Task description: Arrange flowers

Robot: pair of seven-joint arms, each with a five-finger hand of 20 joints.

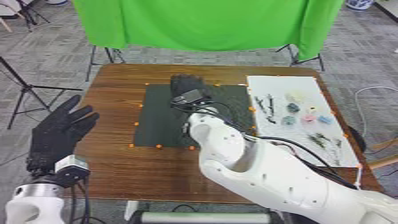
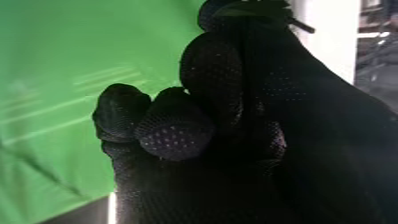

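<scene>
My right hand [image 1: 187, 86] is over the far part of the dark mat [image 1: 160, 120]. In the right wrist view the right hand [image 2: 240, 100] has its fingers curled, and a short dark stem [image 2: 304, 26] sticks out at the fingertips; the rest of it is hidden. On the white sheet [image 1: 275, 132] lie a pale yellow flower [image 1: 297, 96], blue-green flowers [image 1: 289, 120], a pink flower [image 1: 308, 119], a light blue flower [image 1: 325, 120], dark twigs [image 1: 270, 106] and green sprigs [image 1: 322, 139]. Off the table's left side, my left hand [image 1: 60, 131] is open, its fingers spread.
The brown table [image 1: 111, 165] carries the mat and the sheet, with small orange markers [image 1: 159, 146] along their edges. A green cloth [image 1: 209, 25] hangs beyond the far edge. Black stands are at the left, and my right arm crosses the mat and the sheet's near part.
</scene>
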